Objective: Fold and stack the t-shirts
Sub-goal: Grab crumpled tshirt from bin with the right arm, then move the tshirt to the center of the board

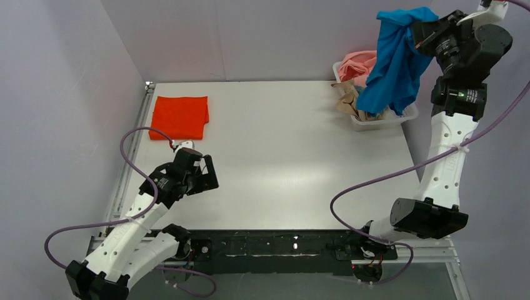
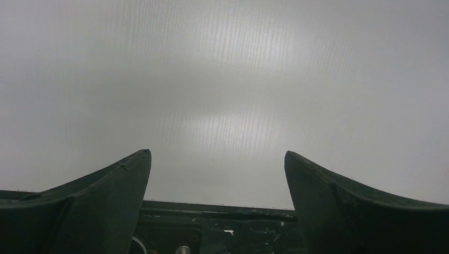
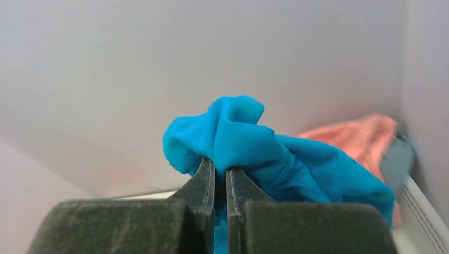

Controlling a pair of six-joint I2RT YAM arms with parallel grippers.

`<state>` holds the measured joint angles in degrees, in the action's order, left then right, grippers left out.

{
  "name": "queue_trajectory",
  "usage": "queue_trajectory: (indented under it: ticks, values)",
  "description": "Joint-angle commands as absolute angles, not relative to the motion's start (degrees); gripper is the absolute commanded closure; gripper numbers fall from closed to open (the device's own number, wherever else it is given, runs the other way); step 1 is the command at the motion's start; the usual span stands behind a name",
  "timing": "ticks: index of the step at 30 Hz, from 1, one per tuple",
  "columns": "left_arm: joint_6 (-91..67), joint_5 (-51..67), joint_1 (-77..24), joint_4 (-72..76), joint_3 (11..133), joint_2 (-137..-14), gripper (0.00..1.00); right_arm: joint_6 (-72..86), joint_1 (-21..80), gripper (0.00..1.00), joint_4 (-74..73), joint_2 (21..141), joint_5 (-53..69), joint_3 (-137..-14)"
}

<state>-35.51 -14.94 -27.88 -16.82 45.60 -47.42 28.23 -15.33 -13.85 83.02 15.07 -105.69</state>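
Observation:
My right gripper is shut on the bright blue t-shirt and holds it high above the basket, the cloth hanging down in a bunch. In the right wrist view the blue shirt is pinched between my nearly closed fingers. An orange-red t-shirt lies folded flat at the table's far left. A pink shirt and a tan one sit in the basket. My left gripper is open and empty, low over the table at the near left; its view shows bare table and the black rail.
The white lattice basket stands at the table's far right corner. Grey walls close in the left, back and right sides. Purple cables loop beside both arm bases. The black rail runs along the near edge.

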Motion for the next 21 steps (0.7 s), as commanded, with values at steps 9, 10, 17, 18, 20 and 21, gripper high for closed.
queue_trajectory:
  ticks: [9, 10, 17, 18, 20, 21]
  values:
    - [-38.5, -13.6, -28.1, -22.7, 45.8, -44.0, 0.02, 36.2, 0.8, 0.99, -12.2, 79.3, 46.0, -114.5]
    - [-38.6, -13.6, -28.0, -23.2, 45.7, -43.2, 0.02, 35.7, 3.8, 0.99, -12.2, 78.7, 45.9, -112.8]
    - [-40.3, -15.1, -28.0, -26.8, 45.3, -39.4, 0.02, 36.9, 11.8, 0.99, -5.1, 73.0, 43.1, -94.1]
    - [-40.4, -15.3, -28.0, -27.2, 45.2, -39.2, 0.02, 36.9, 11.8, 0.99, -4.3, 71.5, 41.1, -89.9]
    - [-41.2, -15.6, -28.0, -27.6, 45.0, -39.2, 0.02, 35.4, 11.6, 0.98, -4.5, 69.0, 35.5, -80.2]
    - [-41.3, -15.5, -28.0, -27.7, 45.0, -39.4, 0.02, 33.7, 10.6, 0.95, -8.1, 68.4, 31.7, -76.3]
